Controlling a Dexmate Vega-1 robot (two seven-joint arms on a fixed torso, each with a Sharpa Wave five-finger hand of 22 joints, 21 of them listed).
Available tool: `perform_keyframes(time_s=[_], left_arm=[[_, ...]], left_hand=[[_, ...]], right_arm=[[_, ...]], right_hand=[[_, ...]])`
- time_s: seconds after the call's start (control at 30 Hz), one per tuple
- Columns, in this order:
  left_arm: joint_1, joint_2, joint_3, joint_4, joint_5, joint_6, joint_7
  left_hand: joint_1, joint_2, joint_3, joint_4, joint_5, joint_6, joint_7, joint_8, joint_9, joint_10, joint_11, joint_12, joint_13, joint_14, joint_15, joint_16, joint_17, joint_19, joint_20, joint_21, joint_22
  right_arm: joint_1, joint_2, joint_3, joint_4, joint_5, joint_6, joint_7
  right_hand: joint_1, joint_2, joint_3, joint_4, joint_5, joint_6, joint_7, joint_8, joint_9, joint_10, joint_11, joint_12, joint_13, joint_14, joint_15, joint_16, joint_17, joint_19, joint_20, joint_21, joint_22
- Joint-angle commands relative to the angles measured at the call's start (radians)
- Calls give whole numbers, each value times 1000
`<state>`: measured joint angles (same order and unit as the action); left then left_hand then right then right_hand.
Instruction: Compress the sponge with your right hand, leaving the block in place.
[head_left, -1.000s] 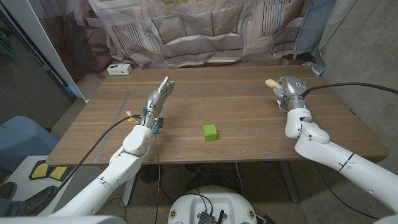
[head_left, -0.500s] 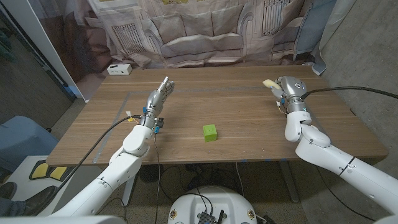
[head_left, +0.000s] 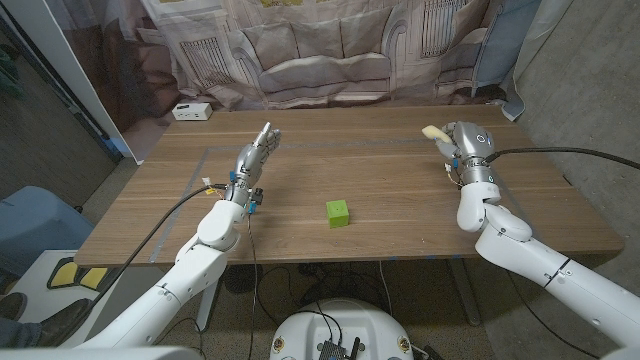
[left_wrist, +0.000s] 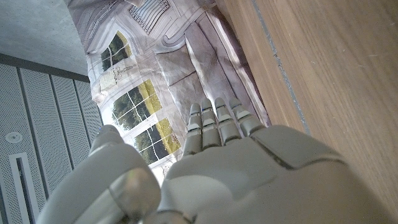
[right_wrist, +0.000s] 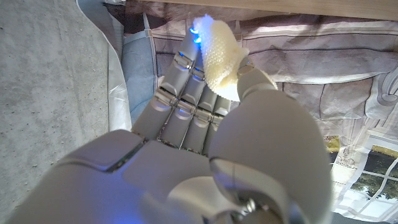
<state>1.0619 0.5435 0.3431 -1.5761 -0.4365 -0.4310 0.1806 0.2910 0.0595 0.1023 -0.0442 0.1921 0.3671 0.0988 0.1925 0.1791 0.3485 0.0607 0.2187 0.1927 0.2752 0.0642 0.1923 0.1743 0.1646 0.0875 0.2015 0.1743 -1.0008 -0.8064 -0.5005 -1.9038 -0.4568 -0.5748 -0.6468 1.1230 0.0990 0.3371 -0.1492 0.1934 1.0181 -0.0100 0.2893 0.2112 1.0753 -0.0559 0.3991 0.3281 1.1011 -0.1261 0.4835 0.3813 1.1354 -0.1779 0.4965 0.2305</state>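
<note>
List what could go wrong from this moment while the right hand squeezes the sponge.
1. The right hand holds the sponge only between thumb and fingers, near their tips; squeezing may pop it out.
2. That hand sits close to the table's far right edge, so a dropped sponge might fall off.
3. The green block lies apart mid-table; a sweeping return could nudge it.

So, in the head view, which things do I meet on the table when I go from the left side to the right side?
Small white box → left hand, fingers straight and holding nothing → small green cube block → pale yellow sponge, pinched by the right hand.
</note>
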Motion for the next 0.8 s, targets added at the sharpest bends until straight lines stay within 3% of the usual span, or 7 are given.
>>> perform_keyframes(time_s=[0.03, 0.2, 0.5, 0.8], left_arm=[[-4, -4, 2, 9, -3, -1, -4], [-5, -7, 3, 13, -5, -3, -5], [-7, -10, 5, 18, -5, -6, -5], [-8, -13, 6, 21, -4, -7, -2]], left_hand=[[-1, 5, 1, -5, -1, 6, -1, 5, 3, 3, 3, -3, 6, 7, -3, -2, 5, 6, -1, -5, 4], [-1, 5, 1, -5, -1, 9, 1, 5, 3, 3, 3, -3, 6, 6, -4, -3, 5, 6, -2, -5, 4], [-2, 6, 1, -6, -1, 9, 1, 4, 3, 5, 2, -3, 6, 8, -2, -2, 5, 7, -2, -5, 4], [-2, 6, 1, -7, -1, 9, 2, 3, 3, 4, 2, -4, 6, 8, -3, -3, 5, 6, -1, -5, 4]], right_arm=[[0, 38, 4, 12, -31, -51, -28], [-4, 38, 7, 15, -33, -44, -38], [-9, 33, 10, 15, -30, -38, -35], [-7, 31, 14, 16, -23, -29, -28]], right_hand=[[65, 55, -3, 6, -6, -4, -19, -11, 1, -14, -5, -6, 34, 45, -87, -25, -2, -21, 1, 11, 0], [64, 39, -7, 3, -15, -18, -20, -21, 0, -27, -2, -22, 22, 24, -88, -43, -2, -34, 6, 16, -4], [15, 4, -40, 21, -23, -59, -13, -46, -1, -69, 8, -62, -3, -21, -75, -79, -9, -66, 16, 22, -15], [-9, -2, -54, 27, -21, -83, -12, -61, -3, -95, 18, -90, -21, -65, -71, -112, -22, -93, 25, 22, -25]])
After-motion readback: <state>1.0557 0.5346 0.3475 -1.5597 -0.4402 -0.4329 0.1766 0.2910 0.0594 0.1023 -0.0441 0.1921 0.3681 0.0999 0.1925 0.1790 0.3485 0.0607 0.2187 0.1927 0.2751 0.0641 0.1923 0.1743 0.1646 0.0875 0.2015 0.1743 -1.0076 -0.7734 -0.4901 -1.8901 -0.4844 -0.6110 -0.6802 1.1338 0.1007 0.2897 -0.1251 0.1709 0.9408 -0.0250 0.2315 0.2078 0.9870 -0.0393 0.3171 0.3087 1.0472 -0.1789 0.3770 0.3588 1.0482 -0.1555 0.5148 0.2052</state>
